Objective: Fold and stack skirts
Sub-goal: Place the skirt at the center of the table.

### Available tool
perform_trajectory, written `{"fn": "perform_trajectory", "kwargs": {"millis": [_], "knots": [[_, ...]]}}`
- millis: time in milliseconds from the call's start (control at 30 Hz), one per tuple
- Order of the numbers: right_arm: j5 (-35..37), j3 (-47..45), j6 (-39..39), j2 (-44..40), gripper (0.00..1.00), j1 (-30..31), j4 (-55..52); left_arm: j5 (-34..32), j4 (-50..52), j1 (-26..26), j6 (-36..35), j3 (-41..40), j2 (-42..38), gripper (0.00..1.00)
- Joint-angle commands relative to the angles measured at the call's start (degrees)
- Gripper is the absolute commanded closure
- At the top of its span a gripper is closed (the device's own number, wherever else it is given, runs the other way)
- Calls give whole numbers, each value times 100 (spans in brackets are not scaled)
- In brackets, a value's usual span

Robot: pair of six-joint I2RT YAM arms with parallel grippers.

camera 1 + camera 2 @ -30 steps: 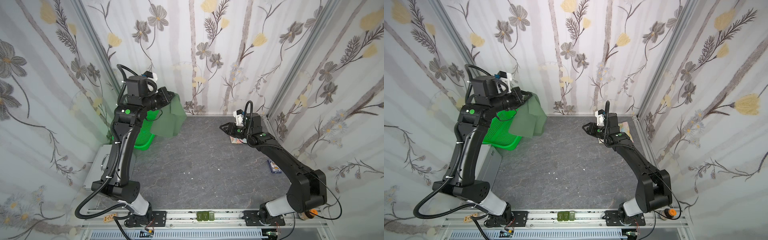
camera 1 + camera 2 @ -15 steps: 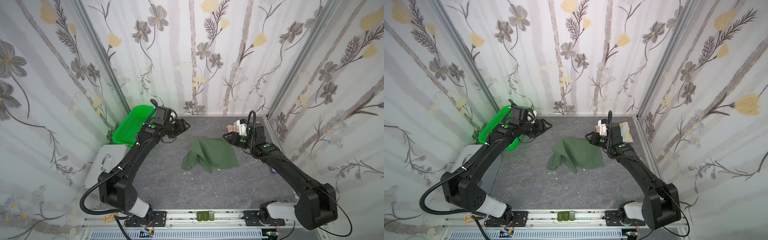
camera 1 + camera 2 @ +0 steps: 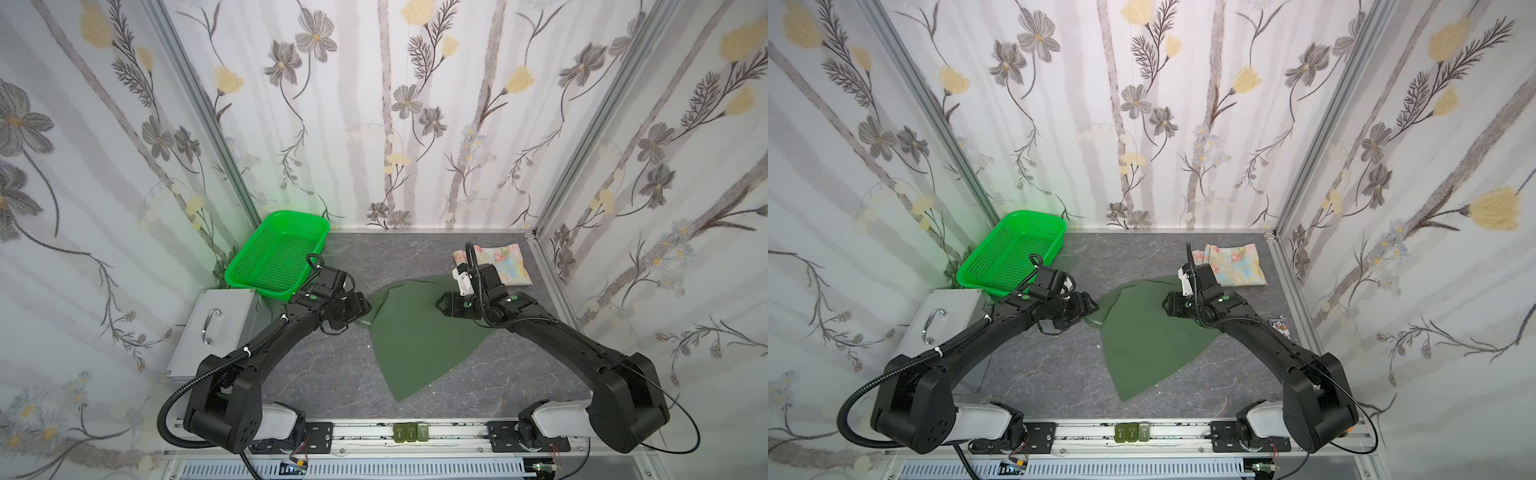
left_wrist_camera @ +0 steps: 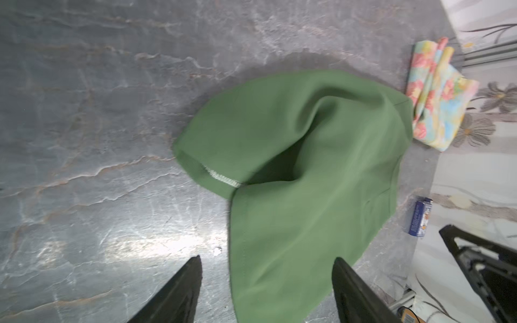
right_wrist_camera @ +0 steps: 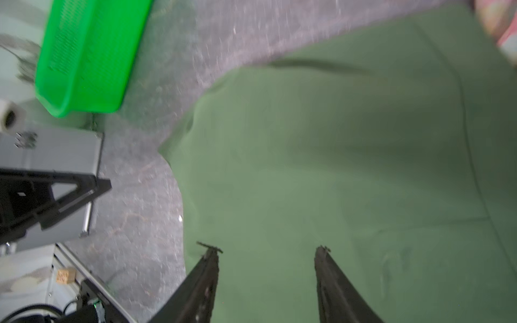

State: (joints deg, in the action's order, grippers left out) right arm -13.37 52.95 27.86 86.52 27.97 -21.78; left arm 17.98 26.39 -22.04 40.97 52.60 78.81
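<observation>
1. dark green skirt (image 3: pixel 419 336) lies spread on the table (image 3: pixel 324 374) between the two arms, wide at the far side and tapering toward the near side; the left wrist view shows a raised fold near its middle
2. left fingers (image 4: pixel 179 290) spread apart, gripping nothing; the skirt's side edge runs between them, contact cannot be told; in both top views the tips are lost against the dark wrist
3. right fingers (image 5: pixel 201 285) parted over the green cloth, nothing pinched; that view is smeared, detail poor
4. floral skirt (image 3: pixel 498 264) folded at the far right corner, its near corner hidden behind the right arm (image 3: pixel 561 340); touching the green one or not, unclear
5. green mesh basket (image 3: pixel 274 257) far left, one corner behind the left arm (image 3: pixel 282 332), which also covers part of the metal case (image 3: pixel 216 328)
6. small blue packet (image 4: pixel 418 216) at the table's right edge, print unreadable
</observation>
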Motion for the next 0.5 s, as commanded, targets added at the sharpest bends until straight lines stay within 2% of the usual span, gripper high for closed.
{"fn": "perform_trajectory", "kwargs": {"millis": [0, 100, 200, 267, 367, 467], "knots": [[269, -274, -96, -201, 43, 141, -358, -535, -291, 4, 139, -70, 112, 23], [280, -591, 62, -342, 42, 140, -149, -545, -699, 63, 211, -28, 457, 24], [209, -606, 104, -137, 45, 139, -73, -547, -1012, 66, 308, 93, 973, 33], [101, -577, 140, -2, 46, 142, -9, -540, -1031, 77, 251, 154, 1226, 35], [-25, -566, 223, 58, 47, 151, 176, -841, -1040, 119, 215, 82, 1234, 33], [-34, -491, 277, 130, 47, 148, 262, -954, -1057, 198, 148, 40, 1360, 37]]}}
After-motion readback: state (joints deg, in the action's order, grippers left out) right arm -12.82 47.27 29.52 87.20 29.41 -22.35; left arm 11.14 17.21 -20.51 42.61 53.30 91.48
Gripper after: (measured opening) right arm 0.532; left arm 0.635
